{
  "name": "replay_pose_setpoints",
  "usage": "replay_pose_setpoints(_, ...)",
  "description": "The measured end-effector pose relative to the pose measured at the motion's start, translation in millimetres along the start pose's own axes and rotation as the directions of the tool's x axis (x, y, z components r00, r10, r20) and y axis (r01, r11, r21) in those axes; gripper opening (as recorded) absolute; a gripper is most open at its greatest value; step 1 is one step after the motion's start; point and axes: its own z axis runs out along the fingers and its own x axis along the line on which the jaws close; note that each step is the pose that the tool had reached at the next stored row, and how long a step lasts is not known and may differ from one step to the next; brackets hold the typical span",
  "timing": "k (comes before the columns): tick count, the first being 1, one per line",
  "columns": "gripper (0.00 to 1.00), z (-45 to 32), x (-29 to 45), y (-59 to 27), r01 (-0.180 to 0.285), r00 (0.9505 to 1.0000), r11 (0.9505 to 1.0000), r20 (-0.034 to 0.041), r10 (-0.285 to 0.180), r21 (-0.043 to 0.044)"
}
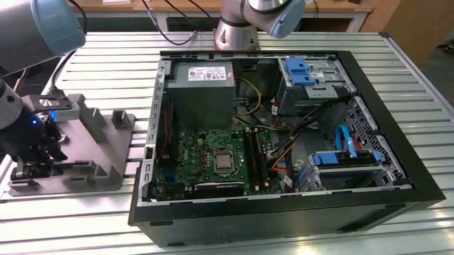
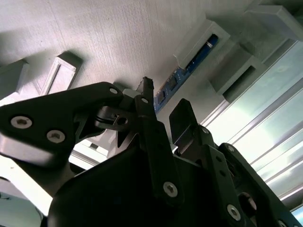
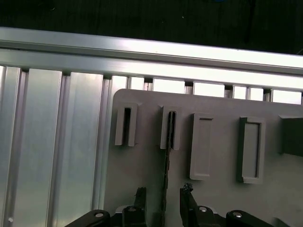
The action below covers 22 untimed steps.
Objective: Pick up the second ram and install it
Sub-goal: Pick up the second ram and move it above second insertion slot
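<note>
Black fingers [image 3: 186, 198] of my gripper [image 3: 163, 196] sit closest to the lens in the first wrist view, spread apart with daylight on both sides of the second ram [image 3: 166, 161], which I see edge-on running straight between them. Neither pad touches it, so I read the tool as released and straddling the stick. In the second wrist view the gripper [image 2: 164, 101] looks much the same: the two dark fingertips flank the second ram [image 2: 177, 75], whose bluish-green board with small chips stands on its long edge, its far end seated in a slotted post of the grey fixture tray [image 2: 118, 38].

From the exterior view I find the gripper [image 1: 32, 162] low over the near corner of the fixture tray [image 1: 106, 154], at that view's left. That tray rests on the slatted aluminium table [image 1: 411, 79], just beside the open computer case [image 1: 284, 212]. Inside the case lies the green motherboard [image 1: 212, 154], well apart from the tool.
</note>
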Motion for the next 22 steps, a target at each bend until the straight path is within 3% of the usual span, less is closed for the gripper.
replay_pose_setpoints(5, 0.40, 0.0, 0.0, 0.0, 0.000, 1.0000, 1.0000, 0.0001, 0.000, 0.0000)
replay_pose_setpoints(9, 0.22, 0.0, 0.0, 0.0, 0.000, 1.0000, 1.0000, 0.0002, 0.000, 0.0000)
replay_pose_setpoints(12, 0.14, 0.0, 0.0, 0.0, 0.000, 1.0000, 1.0000, 0.0002, 0.000, 0.0000)
replay_pose_setpoints(22, 0.14, -0.3, 0.0, 0.1, 0.000, 1.0000, 1.0000, 0.0005, 0.000, 0.0001)
